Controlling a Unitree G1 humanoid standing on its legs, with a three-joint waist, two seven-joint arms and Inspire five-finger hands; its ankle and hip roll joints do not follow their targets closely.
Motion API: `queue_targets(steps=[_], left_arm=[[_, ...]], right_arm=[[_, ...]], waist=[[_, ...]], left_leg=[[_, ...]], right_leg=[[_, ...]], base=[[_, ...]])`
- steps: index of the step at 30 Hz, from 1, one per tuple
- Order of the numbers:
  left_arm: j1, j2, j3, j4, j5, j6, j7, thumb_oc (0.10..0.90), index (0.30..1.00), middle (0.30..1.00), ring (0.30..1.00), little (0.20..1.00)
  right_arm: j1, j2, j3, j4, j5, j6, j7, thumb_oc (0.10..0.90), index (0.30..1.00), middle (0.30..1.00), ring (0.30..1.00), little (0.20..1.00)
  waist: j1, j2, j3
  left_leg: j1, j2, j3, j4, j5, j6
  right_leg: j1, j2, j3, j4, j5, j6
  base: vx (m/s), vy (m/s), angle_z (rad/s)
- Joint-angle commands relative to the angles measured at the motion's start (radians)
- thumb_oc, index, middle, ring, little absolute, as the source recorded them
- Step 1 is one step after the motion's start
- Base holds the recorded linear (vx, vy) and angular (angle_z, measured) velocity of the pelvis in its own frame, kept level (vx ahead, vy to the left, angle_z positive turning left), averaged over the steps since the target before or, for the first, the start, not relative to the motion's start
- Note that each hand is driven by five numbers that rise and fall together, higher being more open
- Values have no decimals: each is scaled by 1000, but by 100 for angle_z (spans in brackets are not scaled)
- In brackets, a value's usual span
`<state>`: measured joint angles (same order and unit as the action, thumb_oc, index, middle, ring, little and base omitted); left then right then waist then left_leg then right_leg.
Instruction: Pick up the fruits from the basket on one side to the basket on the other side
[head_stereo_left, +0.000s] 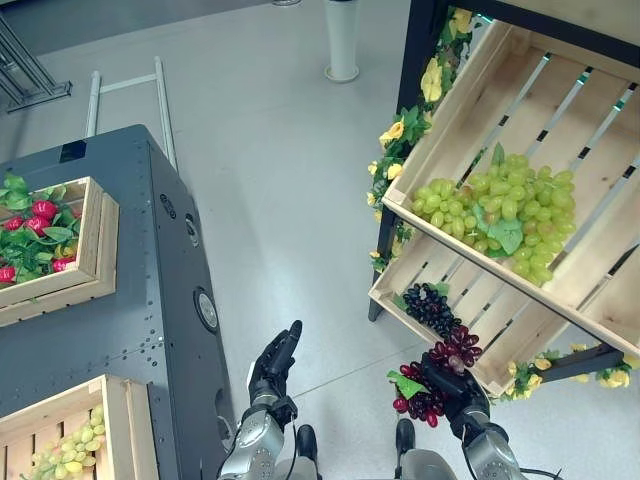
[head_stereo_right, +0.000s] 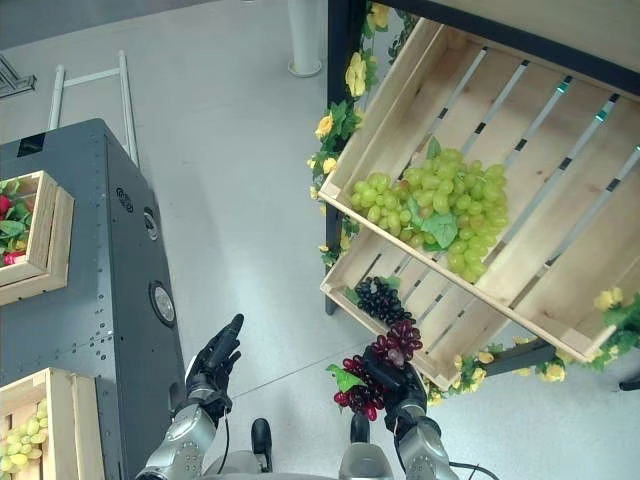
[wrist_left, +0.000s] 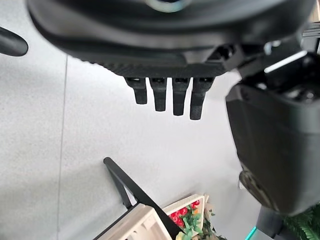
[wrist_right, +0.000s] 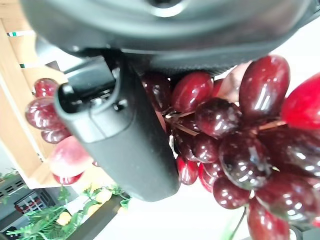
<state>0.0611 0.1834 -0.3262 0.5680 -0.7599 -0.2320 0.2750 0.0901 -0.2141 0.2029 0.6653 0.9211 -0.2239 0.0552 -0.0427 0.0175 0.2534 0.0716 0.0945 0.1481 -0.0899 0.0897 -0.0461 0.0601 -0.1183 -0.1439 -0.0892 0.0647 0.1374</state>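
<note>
Right wrist view, very close up: the right hand (wrist_right: 120, 135) has its thumb and fingers curled around a bunch of red grapes (wrist_right: 235, 145), shiny and dark red. The left eye view shows what that close look cannot: the bunch hangs in the air above the floor (head_stereo_left: 280, 180), just beside the front edge of the lower wooden crate (head_stereo_left: 500, 310) on the right. A bunch of black grapes (head_stereo_left: 432, 305) lies in that crate. The upper crate (head_stereo_left: 560, 110) holds green grapes (head_stereo_left: 500, 210). Yellow flowers (head_stereo_left: 432, 80) run along the rack.

On the left stands a grey cabinet (head_stereo_left: 150, 300). On it sit a crate of strawberries (head_stereo_left: 60, 245) and a crate with green grapes (head_stereo_left: 70, 430).

The left hand (head_stereo_left: 275, 360) is near the cabinet, fingers straight and holding nothing. The left wrist view shows those straight fingers (wrist_left: 167, 97) over bare floor.
</note>
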Motion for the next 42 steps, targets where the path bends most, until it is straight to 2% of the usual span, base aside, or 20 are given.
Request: queue_targets(steps=[1,3,7,9,12,17,20,27,32,36,38,39,40,42], left_arm=[[-22,45,12,-62,41,-79,-36,800,900,900,900,900],[-21,48,14,-63,41,-82,-40,800,900,900,900,900],[-58,85,26,-113,22,-118,-79,800,900,900,900,900],[-94,95,19,-127,15,-125,-75,800,900,900,900,900],[-167,123,4,-160,1,-109,-60,800,900,900,900,900],[-199,133,-6,-175,-7,-91,-70,800,900,900,900,900],[-220,140,-43,-192,-11,-92,-73,800,900,900,900,900],[-235,157,-73,-189,-11,-110,-75,800,900,900,900,900],[-239,165,-80,-175,-76,-83,-89,800,900,900,900,900],[-223,178,-93,-181,-67,-78,-99,800,900,900,900,900],[-221,192,-110,-190,-59,-78,-97,800,900,900,900,900],[-221,191,-109,-190,-59,-78,-97,800,900,900,900,900],[-219,198,-127,-194,-61,-87,-96,800,900,900,900,900],[-213,206,-138,-203,-66,-90,-95,800,900,900,900,900]], right_arm=[[-97,29,-43,-117,56,-167,-1,400,300,300,300,300],[-100,28,-47,-122,56,-176,-4,400,300,300,300,300],[-186,-32,-73,-190,73,-233,-6,400,300,300,300,300],[-254,-70,-92,-194,76,-242,-17,400,300,300,300,300],[-414,-148,-137,-191,62,-247,-62,400,300,300,300,300],[-539,-208,-168,-162,27,-260,-124,400,300,300,300,300],[-678,-302,-200,-65,41,-240,-142,400,300,300,300,300],[-791,-384,-202,25,54,-235,-160,400,300,300,300,300],[-859,-471,-212,104,-23,-238,-301,400,300,300,300,300],[-904,-525,-205,164,-134,-171,-410,400,300,300,300,300],[-947,-570,-179,204,-270,-106,-493,400,300,300,300,300],[-948,-570,-178,204,-272,-105,-495,400,300,300,300,300],[-991,-616,-140,251,-363,-58,-549,400,300,300,300,300],[-1020,-652,-111,282,-406,-29,-588,400,300,300,300,300]], waist=[[-1,-21,-40],[-1,-21,-38],[13,-25,66],[19,-14,113],[35,-2,175],[53,7,210],[79,19,243],[91,41,266],[96,50,267],[104,53,267],[109,53,267],[109,54,267],[113,54,267],[116,55,267]], left_leg=[[10,-50,15,18,-102,40],[2,-49,19,34,-108,42],[-174,-39,32,316,-190,45],[-239,-26,40,420,-237,42],[-388,-10,37,604,-309,55],[-503,-11,23,737,-359,73],[-599,-23,-2,871,-403,95],[-683,-33,-25,976,-436,116],[-713,-37,-33,1014,-440,119],[-715,-37,-35,1015,-433,117],[-716,-36,-36,1011,-428,119],[-717,-36,-36,1010,-428,119],[-714,-34,-36,1000,-420,120],[-713,-32,-36,996,-414,118]], right_leg=[[4,36,-15,58,-59,-78],[-4,33,-15,71,-63,-78],[-120,-5,-29,236,-118,-96],[-183,-17,-41,340,-162,-101],[-340,-47,-56,546,-228,-119],[-457,-86,-75,704,-269,-128],[-560,-131,-87,855,-306,-138],[-651,-143,-73,970,-337,-156],[-681,-145,-70,1011,-344,-161],[-681,-142,-74,1010,-336,-160],[-682,-140,-77,1006,-332,-160],[-682,-140,-77,1006,-332,-160],[-680,-139,-80,999,-328,-162],[-676,-139,-83,996,-326,-163]], base=[[97,2,12],[26,2,2],[-161,-16,-3],[-216,17,-2],[-186,-5,-5],[-110,-19,14],[-111,-1,3],[-40,-3,6],[-22,-25,7],[-7,-28,3],[-17,-12,-1],[-31,-18,-1],[0,0,0],[-16,-11,0]])
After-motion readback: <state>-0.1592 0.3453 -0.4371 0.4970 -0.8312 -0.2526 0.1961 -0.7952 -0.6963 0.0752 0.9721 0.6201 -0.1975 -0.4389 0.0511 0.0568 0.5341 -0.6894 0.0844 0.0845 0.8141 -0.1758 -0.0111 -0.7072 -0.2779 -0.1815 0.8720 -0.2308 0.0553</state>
